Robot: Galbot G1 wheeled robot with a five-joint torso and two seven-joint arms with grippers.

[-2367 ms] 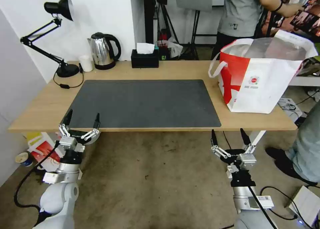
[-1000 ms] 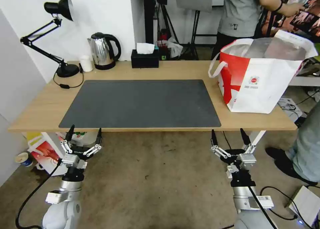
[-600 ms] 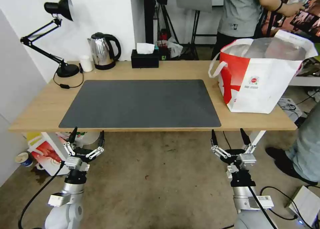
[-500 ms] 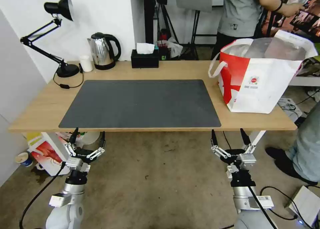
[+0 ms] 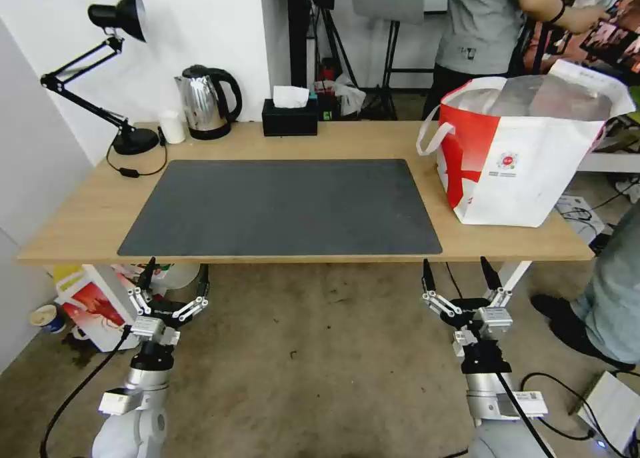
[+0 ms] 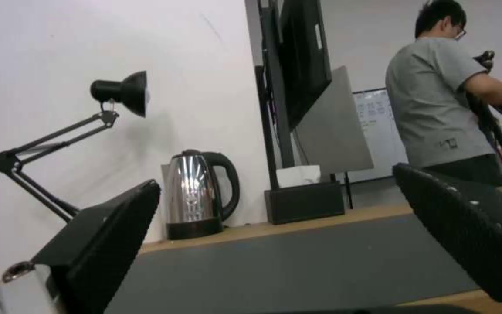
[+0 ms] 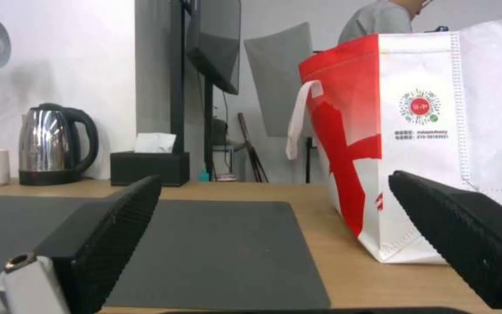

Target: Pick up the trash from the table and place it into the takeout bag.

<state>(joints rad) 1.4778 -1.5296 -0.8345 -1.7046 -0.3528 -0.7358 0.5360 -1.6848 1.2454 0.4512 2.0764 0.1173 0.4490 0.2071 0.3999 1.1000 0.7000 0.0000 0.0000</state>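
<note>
Hiding contents, takeout bag (image 5: 527, 171) (grippers empty).

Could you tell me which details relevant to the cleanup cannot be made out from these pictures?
- Contents of the takeout bag: head view shows the silvery lining near the top; the bag's own walls hide the bottom, so whether the trash is inside is unknown.
- The small print under its logo: too small to read in the right wrist view.
- The floor below the table: its near edge hides part of the red-and-white bag beside the left gripper.
</note>
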